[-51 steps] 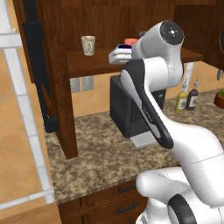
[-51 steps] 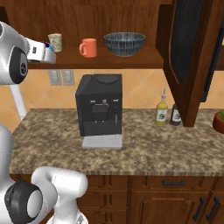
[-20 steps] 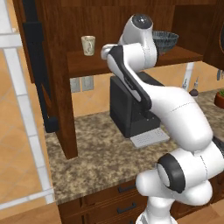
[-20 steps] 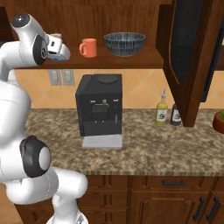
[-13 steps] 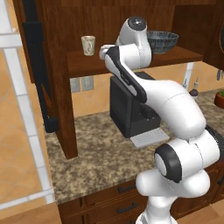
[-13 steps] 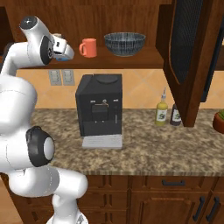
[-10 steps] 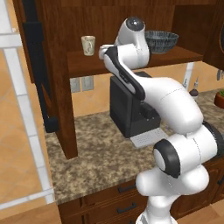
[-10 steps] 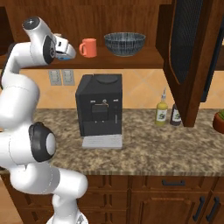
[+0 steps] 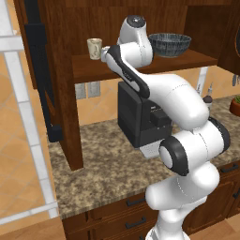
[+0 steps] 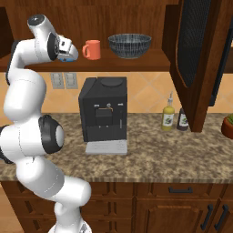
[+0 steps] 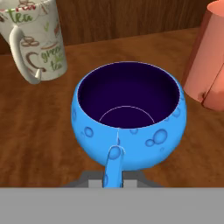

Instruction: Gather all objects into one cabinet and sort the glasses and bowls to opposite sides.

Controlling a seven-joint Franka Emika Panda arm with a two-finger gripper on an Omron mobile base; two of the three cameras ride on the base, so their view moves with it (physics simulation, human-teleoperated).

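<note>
A squat glossy blue cup [image 11: 129, 116] sits low over the wood shelf board [image 11: 57, 113] of the cabinet [image 10: 136, 63]. My gripper [image 11: 113, 178] is shut on its handle, and in the right base view the gripper [image 10: 68, 55] hangs at the shelf's left part. To the cup's left stands the beige patterned tumbler [image 11: 35, 39] [image 9: 94, 48]. The orange-red cup [image 11: 210, 61] [image 10: 92, 49] is close on its right. Farther right on the same shelf rests the wide dark blue-grey bowl [image 10: 129, 44] [image 9: 169, 43].
A black coffee machine [image 10: 102, 109] stands on the granite counter [image 10: 150, 154] under the shelf. Two sauce bottles [image 10: 168, 119] are beside the open cabinet door [image 10: 195, 59]. A potted plant [image 10: 227, 125] is at the right edge. The other door [image 9: 40, 70] hangs open at the left.
The arm's upper links have swung round. The hand with the blue cup has edged a little right, from in front of the tumbler to between it and the orange-red cup.
</note>
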